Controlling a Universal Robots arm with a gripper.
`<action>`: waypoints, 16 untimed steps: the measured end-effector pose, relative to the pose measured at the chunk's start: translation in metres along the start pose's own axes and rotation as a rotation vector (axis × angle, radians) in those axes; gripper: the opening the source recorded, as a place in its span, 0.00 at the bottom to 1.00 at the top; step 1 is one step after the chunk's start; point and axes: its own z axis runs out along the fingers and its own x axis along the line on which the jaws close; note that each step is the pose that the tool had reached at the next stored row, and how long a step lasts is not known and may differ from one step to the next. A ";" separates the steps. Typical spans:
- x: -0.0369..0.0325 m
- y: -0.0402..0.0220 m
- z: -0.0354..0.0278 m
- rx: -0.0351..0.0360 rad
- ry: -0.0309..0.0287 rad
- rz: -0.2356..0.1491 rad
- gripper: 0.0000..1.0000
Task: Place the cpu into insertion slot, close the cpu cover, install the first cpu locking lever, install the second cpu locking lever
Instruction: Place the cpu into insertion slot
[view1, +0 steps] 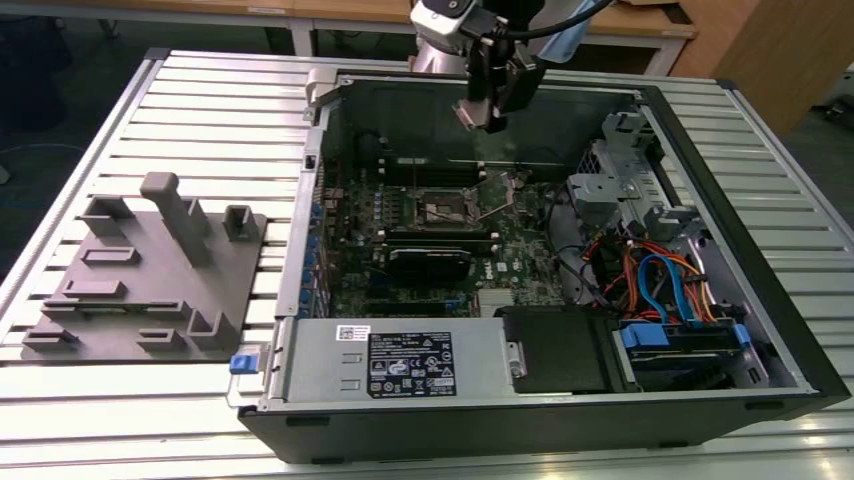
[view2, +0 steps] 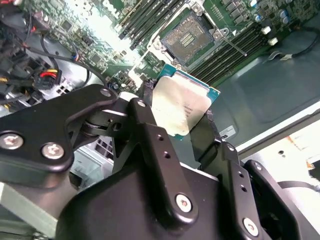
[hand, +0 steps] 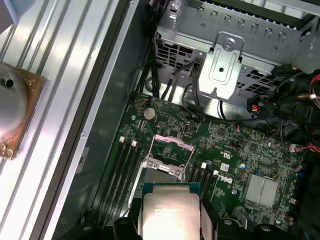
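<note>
Nearest, in both wrist views: pinches the cpu in the tool, black fingers pressed against two opposite edges, silvery top showing. Holds it in the air over the open computer case, apart from the green board. Beyond the chip, finds the insertion slot bare, dark centre exposed, nothing seated. Appears to show the cpu cover swung up off the slot, with board visible through its window. Notes long black memory slots lying beside the slot. In the exterior view, puts the tool near the case's far wall, above the slot. Farthest out, on the exterior view's left, records a grey fixture plate resting on the ribbed table.
</note>
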 end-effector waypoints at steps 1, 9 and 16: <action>0.0000 0.0000 0.0006 -0.0001 -0.0017 0.016 0.54; 0.0000 -0.0006 0.0062 0.0039 -0.0096 0.108 0.54; -0.0001 -0.0006 0.0067 0.0047 -0.0097 0.111 0.54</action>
